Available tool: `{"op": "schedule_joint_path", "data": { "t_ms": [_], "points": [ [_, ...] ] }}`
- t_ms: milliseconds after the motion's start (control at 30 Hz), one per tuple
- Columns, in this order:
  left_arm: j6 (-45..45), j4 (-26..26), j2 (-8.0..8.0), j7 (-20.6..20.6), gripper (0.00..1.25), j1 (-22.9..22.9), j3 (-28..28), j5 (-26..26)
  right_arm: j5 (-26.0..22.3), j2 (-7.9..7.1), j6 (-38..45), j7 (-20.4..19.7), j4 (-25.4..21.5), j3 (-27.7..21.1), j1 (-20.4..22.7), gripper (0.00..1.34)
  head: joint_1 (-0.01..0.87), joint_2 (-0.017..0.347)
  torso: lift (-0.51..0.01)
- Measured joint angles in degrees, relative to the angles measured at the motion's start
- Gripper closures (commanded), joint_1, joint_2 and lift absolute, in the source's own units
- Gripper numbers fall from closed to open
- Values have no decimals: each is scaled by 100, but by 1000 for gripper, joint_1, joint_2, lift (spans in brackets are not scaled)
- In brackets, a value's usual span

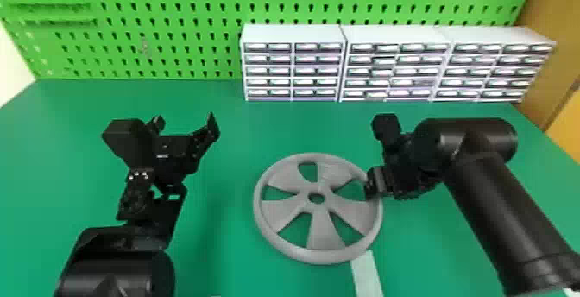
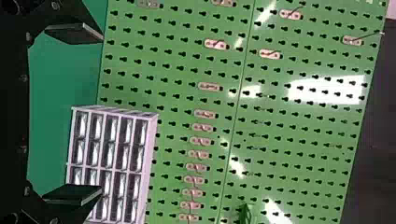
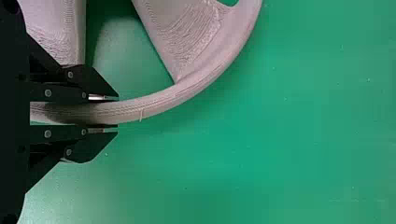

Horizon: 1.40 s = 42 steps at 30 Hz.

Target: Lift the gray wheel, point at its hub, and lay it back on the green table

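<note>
Gray wheel (image 1: 326,231), face up over the green table (image 1: 233,253), though I can't tell whether it touches the top. At its three o'clock, the right gripper (image 1: 372,184) pinches the rim, one finger on each side. Out toward ten o'clock, the left gripper (image 1: 185,122) sits well apart from it, fingers spread with nothing between them. A pale strip (image 1: 367,274) runs off at five o'clock; the drawer cabinets (image 1: 293,35) stand beyond, from twelve round to two.
</note>
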Motion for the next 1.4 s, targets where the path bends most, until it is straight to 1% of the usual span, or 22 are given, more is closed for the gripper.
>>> {"op": "schedule_joint_path", "data": {
  "t_ms": [267, 400, 667, 867, 1067, 1267, 1400],
  "points": [
    [0, 0, 0, 0, 147, 4, 7, 0, -82, -1, -26, -1, -7, 11, 32, 1297, 692, 48, -93],
    [1, 0, 0, 0, 147, 8, 10, 0, -120, -6, -46, -1, -133, 28, 61, 1297, 692, 48, -93],
    [5, 0, 0, 0, 147, 15, 17, -4, -148, -20, -199, 0, -844, -49, 240, 1297, 692, 48, -93],
    [8, 0, 0, 0, 147, 15, 18, -7, -99, -29, -743, 0, -1526, -196, 547, 1297, 692, 48, -93],
    [8, 0, 0, -2, 147, 21, 26, -1, 167, -6, -1290, 0, -2133, -353, 868, 1297, 692, 48, -93],
    [7, 0, 0, 0, 147, 23, 26, 1, 258, -15, -2193, 1, -2538, -446, 1206, 1297, 692, 48, -93],
    [7, 0, 0, 0, 147, 24, 29, 7, 287, -54, -2801, 32, -2712, -452, 1396, 1297, 692, 48, -93]
  ]
}}
